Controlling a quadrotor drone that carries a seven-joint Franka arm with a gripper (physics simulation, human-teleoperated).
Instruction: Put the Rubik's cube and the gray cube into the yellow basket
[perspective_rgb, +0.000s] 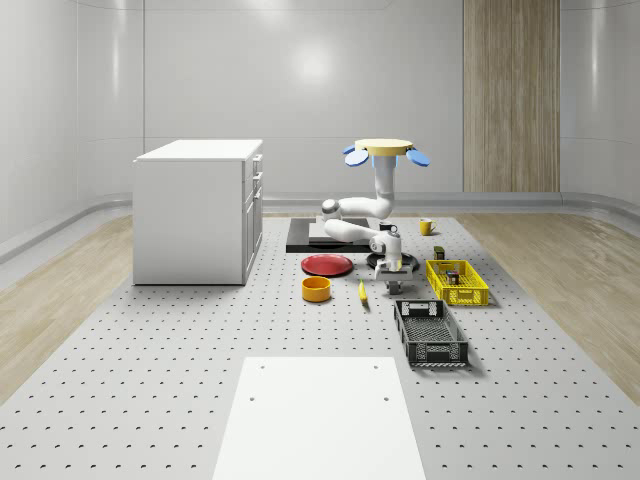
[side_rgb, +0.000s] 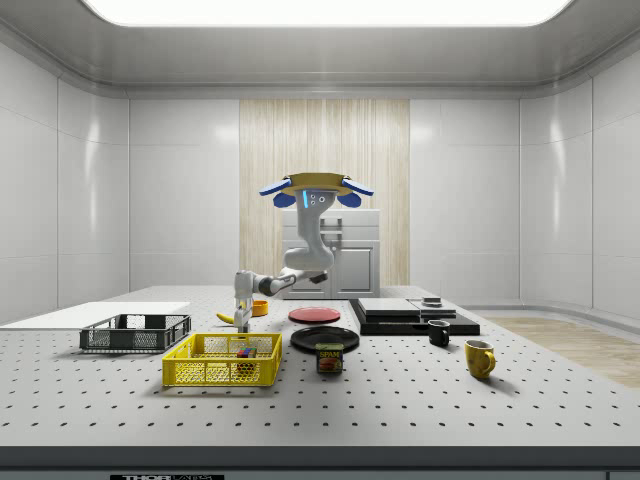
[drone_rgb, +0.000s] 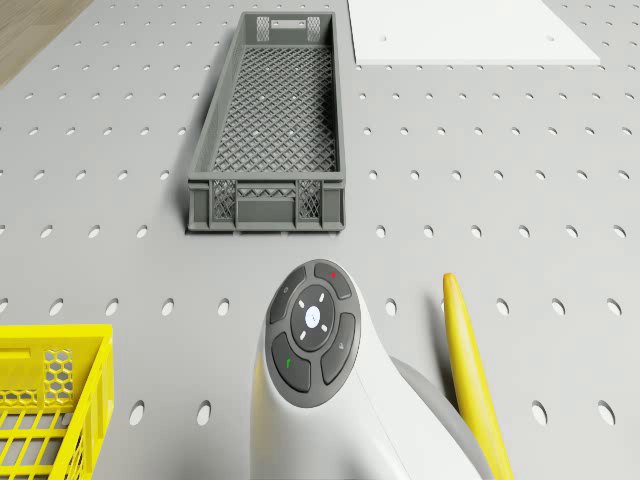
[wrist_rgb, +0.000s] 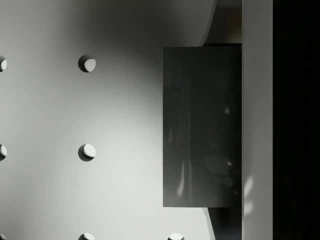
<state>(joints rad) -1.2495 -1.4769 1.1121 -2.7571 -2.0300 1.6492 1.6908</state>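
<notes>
Rubik's cube (side_rgb: 245, 351) sits inside the yellow basket (side_rgb: 222, 361), its coloured faces showing through the mesh in the side view. We see the basket in the whole-scene view on the right of the perforated surface (perspective_rgb: 180, 330), with a small can (perspective_rgb: 438, 251) just behind it and a gray crate (perspective_rgb: 430, 333) nearer the camera.

We place the gray cube (wrist_rgb: 202, 125) in the wrist view, where a dark gray block fills the middle with a pale finger (wrist_rgb: 257, 120) flat against one side; the other side of the block is bare, so we cannot tell whether the gripper (perspective_rgb: 391, 284) is clamped on it or merely alongside. In the whole-scene view the gripper hangs low over the surface, between the banana (perspective_rgb: 362, 292) and the basket, and the cube itself is probably hidden beneath it.

We see the drone (perspective_rgb: 386, 150) hovering well above the surface, over the black slab (perspective_rgb: 310, 238) and the red plate (perspective_rgb: 327, 265), with the white arm (perspective_rgb: 360, 215) bending down and forward from it. In the drone view the arm's wrist (drone_rgb: 313, 335) lies between the banana and the basket's corner, with the crate beyond.

An orange bowl (perspective_rgb: 316, 289) stands near the plate, a yellow mug (perspective_rgb: 426, 227) lies farther back, and a white cabinet (perspective_rgb: 200, 210) stands on the whole-scene view's left.
</notes>
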